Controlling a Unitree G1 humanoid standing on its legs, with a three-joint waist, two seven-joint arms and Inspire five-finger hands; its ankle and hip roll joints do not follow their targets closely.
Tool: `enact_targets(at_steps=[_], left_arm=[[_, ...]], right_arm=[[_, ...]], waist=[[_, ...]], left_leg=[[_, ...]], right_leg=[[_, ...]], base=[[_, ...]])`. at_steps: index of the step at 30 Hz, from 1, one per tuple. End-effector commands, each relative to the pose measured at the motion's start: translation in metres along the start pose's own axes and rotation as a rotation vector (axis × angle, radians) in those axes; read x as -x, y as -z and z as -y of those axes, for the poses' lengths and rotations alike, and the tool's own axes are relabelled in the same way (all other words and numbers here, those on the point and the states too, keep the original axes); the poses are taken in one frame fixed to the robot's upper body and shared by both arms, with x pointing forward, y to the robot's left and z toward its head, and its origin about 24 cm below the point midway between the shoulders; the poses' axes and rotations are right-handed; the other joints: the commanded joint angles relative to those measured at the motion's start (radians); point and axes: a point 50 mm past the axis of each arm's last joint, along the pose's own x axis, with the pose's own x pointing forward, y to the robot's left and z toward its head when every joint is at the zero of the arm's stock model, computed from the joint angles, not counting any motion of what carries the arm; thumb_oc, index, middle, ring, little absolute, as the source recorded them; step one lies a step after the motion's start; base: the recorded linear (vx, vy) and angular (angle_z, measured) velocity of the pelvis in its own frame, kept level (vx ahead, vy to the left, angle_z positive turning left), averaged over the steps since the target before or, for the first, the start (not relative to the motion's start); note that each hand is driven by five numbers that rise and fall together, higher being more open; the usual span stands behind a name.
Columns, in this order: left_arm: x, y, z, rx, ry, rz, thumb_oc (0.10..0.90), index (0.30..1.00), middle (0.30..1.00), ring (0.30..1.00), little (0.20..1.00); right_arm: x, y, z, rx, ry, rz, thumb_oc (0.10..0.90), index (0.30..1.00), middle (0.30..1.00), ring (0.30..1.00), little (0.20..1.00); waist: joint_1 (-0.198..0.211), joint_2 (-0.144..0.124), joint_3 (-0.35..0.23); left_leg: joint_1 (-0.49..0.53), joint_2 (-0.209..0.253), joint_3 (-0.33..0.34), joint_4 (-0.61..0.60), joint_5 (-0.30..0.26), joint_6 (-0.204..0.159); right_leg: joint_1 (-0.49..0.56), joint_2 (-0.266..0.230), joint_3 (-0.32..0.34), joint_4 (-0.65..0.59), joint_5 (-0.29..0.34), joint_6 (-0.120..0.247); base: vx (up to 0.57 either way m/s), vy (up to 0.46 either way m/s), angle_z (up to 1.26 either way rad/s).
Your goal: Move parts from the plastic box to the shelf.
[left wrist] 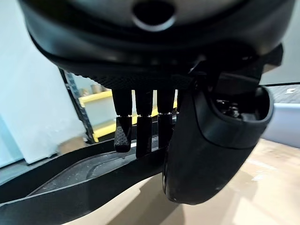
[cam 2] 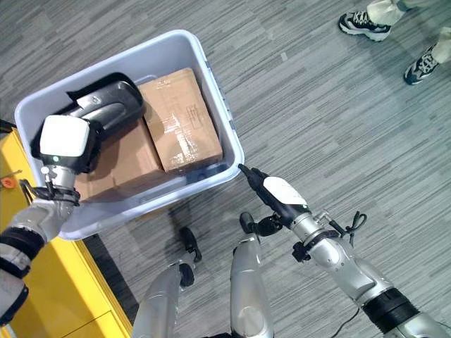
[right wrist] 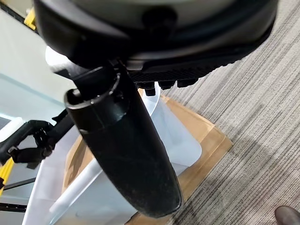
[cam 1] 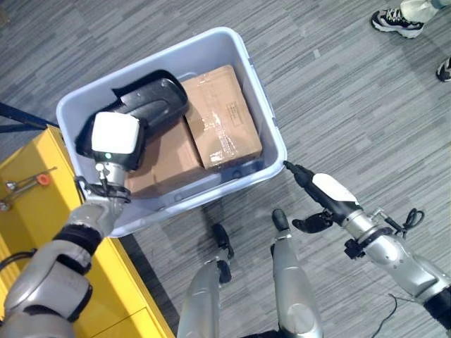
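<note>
The pale blue plastic box (cam 1: 273, 123) stands on a cardboard box. It holds a black moulded part (cam 1: 155, 95) and two cardboard boxes, one at the right (cam 1: 222, 116) and one under the part (cam 1: 169, 158). My left hand (cam 1: 113, 137), white-backed, is down inside the box over the near end of the black part. In the left wrist view its fingers (left wrist: 143, 133) hang straight with their tips at the part's rim (left wrist: 70, 183), and the thumb (left wrist: 211, 140) is closed against the rim's outer side. My right hand (cam 1: 331, 191) is open, with straight fingers touching the box's near right corner.
A yellow shelf unit (cam 1: 28, 186) stands against the box's left side, with a small tool (cam 1: 28, 182) lying on top. A person's shoes (cam 1: 398, 20) show on the grey striped floor at the far right.
</note>
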Motion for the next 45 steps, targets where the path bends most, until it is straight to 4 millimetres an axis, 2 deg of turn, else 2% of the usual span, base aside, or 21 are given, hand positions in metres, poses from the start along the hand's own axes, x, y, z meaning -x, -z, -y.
enact_targets(at_steps=[1,10,15,16,17,20,24,26,29,31,34,36,45], left_arm=[[-0.004,0.018,-0.024,-0.061,-0.216,-0.019,0.4,0.3,0.3,0.3,0.3],[0.031,-0.006,-0.008,0.007,-0.166,0.187,0.4,0.3,0.3,0.3,0.3],[0.056,-0.006,-0.003,0.059,-0.106,0.233,0.4,0.3,0.3,0.3,0.3],[0.057,-0.006,-0.003,0.059,-0.105,0.233,0.4,0.3,0.3,0.3,0.3],[0.064,-0.004,-0.005,0.064,-0.082,0.278,0.4,0.3,0.3,0.3,0.3],[0.066,-0.002,-0.012,0.082,-0.032,0.36,0.4,0.3,0.3,0.3,0.3],[0.071,-0.004,-0.024,0.138,0.023,0.45,0.4,0.3,0.3,0.3,0.3],[0.079,-0.003,-0.028,0.178,0.039,0.468,0.4,0.3,0.3,0.3,0.3],[0.094,-0.007,-0.031,0.211,0.074,0.505,0.4,0.3,0.3,0.3,0.3],[0.099,-0.01,-0.031,0.232,0.096,0.53,0.4,0.3,0.3,0.3,0.3],[0.107,-0.023,-0.033,0.306,0.13,0.616,0.4,0.3,0.3,0.3,0.3],[0.106,-0.027,-0.035,0.323,0.129,0.636,0.4,0.3,0.3,0.3,0.3],[0.099,-0.059,-0.058,0.452,0.147,0.8,0.4,0.3,0.3,0.3,0.3]], right_arm=[[-0.006,-0.021,0.019,-0.018,0.077,0.135,0.9,1.0,1.0,1.0,1.0],[-0.005,-0.02,0.01,-0.031,0.063,0.15,0.9,1.0,1.0,1.0,1.0],[-0.003,-0.026,0.01,0.017,0.067,0.199,0.9,1.0,1.0,1.0,1.0],[-0.003,-0.026,0.01,0.017,0.066,0.199,0.9,1.0,1.0,1.0,1.0],[-0.002,-0.027,0.013,0.053,0.093,0.212,0.9,1.0,1.0,1.0,1.0],[-0.007,-0.027,0.023,0.107,0.146,0.206,0.9,1.0,1.0,1.0,1.0],[-0.011,-0.02,0.038,0.134,0.203,0.144,0.9,1.0,1.0,1.0,1.0],[-0.004,-0.011,0.041,0.147,0.192,0.079,0.9,1.0,1.0,1.0,1.0],[0.02,0.007,0.04,0.171,0.219,0.016,0.9,1.0,1.0,1.0,1.0],[0.027,0.007,0.043,0.18,0.259,0.031,0.9,1.0,1.0,1.0,1.0],[0.023,-0.005,0.042,0.169,0.279,0.109,0.9,1.0,1.0,1.0,1.0],[0.022,-0.009,0.041,0.166,0.28,0.134,0.9,1.0,1.0,1.0,1.0],[0.009,-0.053,0.038,0.2,0.295,0.42,0.9,1.0,1.0,1.0,1.0]], waist=[[0.024,-0.017,-0.089],[0.075,-0.014,-0.17],[0.114,-0.005,-0.233],[0.113,-0.005,-0.233],[0.139,-0.005,-0.265],[0.168,-0.005,-0.304],[0.2,-0.007,-0.342],[0.205,-0.011,-0.356],[0.2,-0.02,-0.381],[0.197,-0.025,-0.391],[0.207,-0.034,-0.427],[0.209,-0.034,-0.431],[0.235,-0.022,-0.449]], left_leg=[[0.009,-0.027,-0.109,0.045,-0.062,-0.032],[0.116,-0.006,-0.159,-0.067,-0.03,-0.041],[0.2,0.016,-0.201,-0.2,0.02,-0.045],[0.202,0.016,-0.201,-0.203,0.022,-0.045],[0.235,0.027,-0.22,-0.269,0.052,-0.05],[0.269,0.049,-0.242,-0.326,0.084,-0.063],[0.291,0.067,-0.268,-0.329,0.084,-0.07],[0.306,0.078,-0.274,-0.329,0.08,-0.072],[0.329,0.09,-0.274,-0.329,0.075,-0.073],[0.338,0.096,-0.275,-0.329,0.079,-0.073],[0.367,0.103,-0.279,-0.329,0.066,-0.075],[0.37,0.104,-0.281,-0.329,0.065,-0.075],[0.395,0.115,-0.299,-0.329,0.058,-0.084]], right_leg=[[0.058,-0.013,-0.11,-0.084,0.059,-0.067],[0.162,-0.016,-0.142,-0.137,0.05,-0.063],[0.238,-0.009,-0.156,-0.18,0.047,-0.052],[0.24,-0.009,-0.157,-0.181,0.048,-0.052],[0.276,-0.008,-0.173,-0.204,0.049,-0.043],[0.329,-0.005,-0.204,-0.241,0.053,-0.037],[0.375,0.004,-0.23,-0.257,0.045,-0.041],[0.394,0.011,-0.229,-0.259,0.036,-0.042],[0.426,0.018,-0.227,-0.277,0.04,-0.039],[0.437,0.021,-0.223,-0.285,0.049,-0.037],[0.483,0.02,-0.225,-0.319,0.055,-0.028],[0.488,0.02,-0.226,-0.323,0.055,-0.027],[0.529,0.018,-0.24,-0.346,0.048,-0.027]], base=[[-0.04,-0.146,-0.05],[0.0,-0.108,0.06],[0.03,-0.122,0.08],[0.01,-0.211,0.09],[0.0,-0.194,0.1],[0.0,-0.225,0.31],[0.01,-0.219,0.33],[0.03,-0.138,0.28],[0.04,-0.125,-0.02],[0.04,-0.129,-0.17],[0.05,-0.142,-0.1],[0.01,-0.092,-0.01],[-0.01,-0.07,0.05]])
